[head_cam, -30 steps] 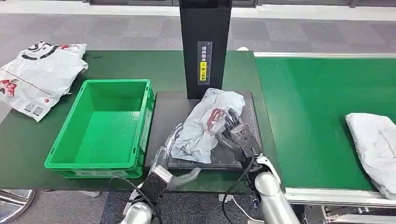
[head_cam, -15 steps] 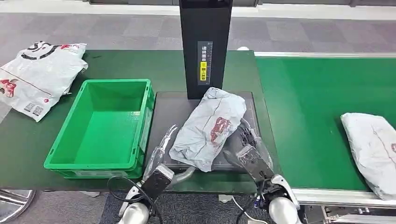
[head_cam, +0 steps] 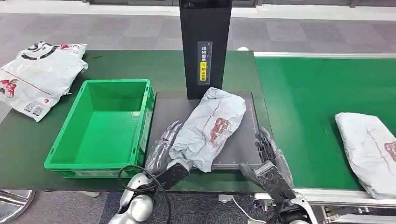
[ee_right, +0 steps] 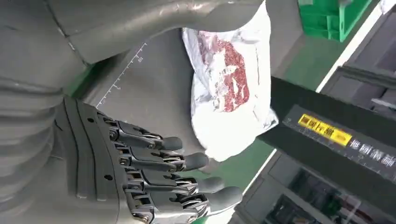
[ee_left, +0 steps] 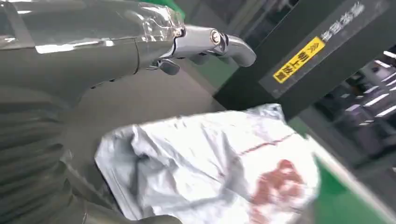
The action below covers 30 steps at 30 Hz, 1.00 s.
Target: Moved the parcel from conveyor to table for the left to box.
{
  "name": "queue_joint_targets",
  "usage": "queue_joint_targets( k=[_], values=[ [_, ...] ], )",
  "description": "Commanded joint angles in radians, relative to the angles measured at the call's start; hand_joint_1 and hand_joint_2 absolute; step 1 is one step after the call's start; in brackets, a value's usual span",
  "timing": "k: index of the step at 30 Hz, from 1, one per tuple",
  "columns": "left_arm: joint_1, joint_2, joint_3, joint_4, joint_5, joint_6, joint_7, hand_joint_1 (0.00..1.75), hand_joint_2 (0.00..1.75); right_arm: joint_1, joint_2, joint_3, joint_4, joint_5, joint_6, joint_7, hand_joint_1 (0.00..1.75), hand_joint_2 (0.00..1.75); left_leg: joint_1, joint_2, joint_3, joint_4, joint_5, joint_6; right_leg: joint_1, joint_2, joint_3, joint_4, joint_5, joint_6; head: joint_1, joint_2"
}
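Now the grey parcel (head_cam: 208,127) lies on the black pad (head_cam: 169,114), ready for the open left hand (head_cam: 162,149); the right hand (head_cam: 270,161) is empty, fingers apart.

parcel (head_cam: 210,128) | I see a grey-white poly bag, crumpled, red print on top | lying flat, long axis slanted from 7 to 1 o'clock | on the dark pad (head_cam: 173,112), its 7 o'clock corner past the pad's near edge | box (head_cam: 105,126) at 9 o'clock, green, open-topped | I see nothing inside it
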Motion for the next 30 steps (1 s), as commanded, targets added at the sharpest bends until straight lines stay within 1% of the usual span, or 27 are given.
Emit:
queue_joint_targets(
  k=[1,4,5,6,11,13,15,19,21,22,23,24,25,26,27,28,29,30],
  values=[
    [-0.289,-0.035,-0.108,0.362,-0.381,0.038,0.164,0.00,1.75,-0.067,0.050,-0.041,0.095,0.000,0.049,-0.017,0.00,1.75,0.002,-0.009,0.000,-0.002,0.003,-0.001,0.002,0.000,0.003,-0.003,0.002,-0.001,0.000,0.000],
    [-0.380,-0.055,-0.157,0.477,-0.470,-0.007,0.207,0.00,1.75,-0.097,0.063,-0.029,0.141,0.003,0.074,-0.038,0.00,1.75,0.002,-0.010,0.000,-0.001,0.004,0.000,0.002,-0.002,0.003,-0.003,0.002,-0.001,0.000,0.000],
    [-0.414,-0.067,-0.168,0.524,-0.482,-0.035,0.210,0.00,1.75,-0.116,0.065,-0.023,0.162,0.002,0.080,-0.043,0.00,1.75,0.002,-0.006,0.000,-0.001,0.002,0.000,0.001,-0.001,0.002,-0.002,0.002,0.000,0.000,0.000],
    [-0.426,-0.072,-0.170,0.539,-0.482,-0.044,0.210,0.00,1.75,-0.121,0.066,-0.021,0.166,0.002,0.080,-0.044,0.00,1.75,0.001,-0.005,0.001,-0.002,0.003,0.000,0.001,0.001,0.003,-0.003,0.003,-0.001,0.000,0.000],
    [-0.435,-0.074,-0.169,0.561,-0.483,-0.033,0.210,0.00,1.75,-0.126,0.065,-0.020,0.171,0.002,0.081,-0.043,0.00,1.75,0.002,-0.002,0.001,-0.001,0.002,0.001,0.001,0.002,0.003,-0.002,0.003,0.000,0.000,0.000],
    [-0.433,-0.072,-0.169,0.561,-0.483,-0.031,0.209,0.00,1.75,-0.124,0.064,-0.021,0.168,0.002,0.081,-0.044,0.00,1.75,0.002,-0.003,0.003,-0.003,0.003,0.000,0.001,0.005,0.005,-0.004,0.004,-0.001,0.000,0.000],
    [-0.440,-0.073,-0.177,0.573,-0.488,-0.048,0.205,0.00,1.75,-0.123,0.064,-0.021,0.167,0.001,0.082,-0.045,0.00,1.75,0.001,-0.002,0.002,-0.001,0.002,0.000,0.001,0.003,0.003,-0.002,0.002,-0.001,0.000,0.000],
    [-0.531,-0.111,-0.216,0.710,-0.513,-0.112,0.191,0.00,1.75,-0.144,0.065,-0.013,0.188,-0.006,0.088,-0.052,0.00,1.75,0.001,-0.004,0.001,-0.001,0.002,0.000,0.001,0.002,0.003,-0.001,0.002,-0.001,0.000,0.000],
    [-0.580,-0.129,-0.227,0.775,-0.476,-0.157,0.157,0.00,1.75,-0.158,0.060,-0.007,0.195,-0.018,0.089,-0.055,0.00,1.75,0.003,-0.005,0.001,-0.002,0.003,0.000,0.002,0.004,0.004,-0.004,0.004,-0.001,0.000,0.000],
    [-0.585,-0.129,-0.234,0.779,-0.461,-0.172,0.145,0.00,1.75,-0.159,0.059,-0.008,0.195,-0.021,0.088,-0.056,0.00,1.75,0.002,-0.004,-0.001,0.001,0.002,0.001,0.001,0.001,0.002,-0.001,0.002,0.000,0.000,0.000],
    [-0.594,-0.129,-0.254,0.787,-0.355,-0.241,0.108,0.00,1.75,-0.163,0.054,-0.005,0.201,-0.031,0.089,-0.056,0.00,1.75,0.002,-0.004,0.000,0.000,0.002,0.001,0.001,0.002,0.002,-0.001,0.003,-0.001,0.000,0.000],
    [-0.604,-0.129,-0.280,0.807,-0.281,-0.295,0.091,0.00,1.75,-0.169,0.052,0.000,0.208,-0.039,0.089,-0.056,0.00,1.75,0.002,-0.005,0.000,-0.001,0.003,0.001,0.002,0.003,0.003,-0.002,0.004,-0.001,0.000,0.000],
    [-0.617,-0.129,-0.329,0.833,-0.223,-0.329,0.089,0.00,1.75,-0.175,0.050,0.005,0.217,-0.046,0.088,-0.056,0.00,1.75,0.001,-0.003,0.000,0.000,0.002,0.001,0.001,0.002,0.002,-0.001,0.003,0.000,0.000,0.000],
    [-0.623,-0.129,-0.387,0.856,-0.179,-0.353,0.098,0.00,1.75,-0.177,0.050,0.005,0.221,-0.050,0.084,-0.056,0.00,1.75,0.002,-0.004,0.000,-0.001,0.003,0.001,0.001,0.004,0.003,-0.003,0.004,-0.001,0.000,0.000],
    [-0.626,-0.129,-0.424,0.870,-0.145,-0.385,0.104,0.44,1.75,-0.178,0.050,0.007,0.221,-0.051,0.084,-0.056,0.00,1.75,0.002,-0.003,0.001,-0.001,0.002,0.001,0.002,0.004,0.003,-0.003,0.004,-0.001,0.000,0.000],
    [-0.627,-0.129,-0.457,0.882,-0.121,-0.390,0.110,1.40,1.75,-0.177,0.052,0.007,0.219,-0.052,0.083,-0.055,0.00,1.75,0.002,-0.004,0.001,-0.002,0.003,0.001,0.001,0.004,0.004,-0.004,0.004,-0.001,0.000,0.000],
    [-0.630,-0.129,-0.484,0.892,-0.091,-0.408,0.113,1.75,1.75,-0.176,0.053,0.005,0.216,-0.055,0.080,-0.056,0.00,1.75,0.001,-0.004,0.001,-0.001,0.002,0.001,0.001,0.002,0.004,-0.003,0.003,0.000,0.000,0.000],
    [-0.631,-0.129,-0.503,0.904,-0.053,-0.437,0.115,1.75,1.75,-0.174,0.052,0.004,0.210,-0.058,0.077,-0.055,0.00,1.75,0.001,-0.003,0.002,-0.002,0.002,0.000,0.001,0.004,0.004,-0.003,0.003,-0.001,0.000,0.000]
  ],
)
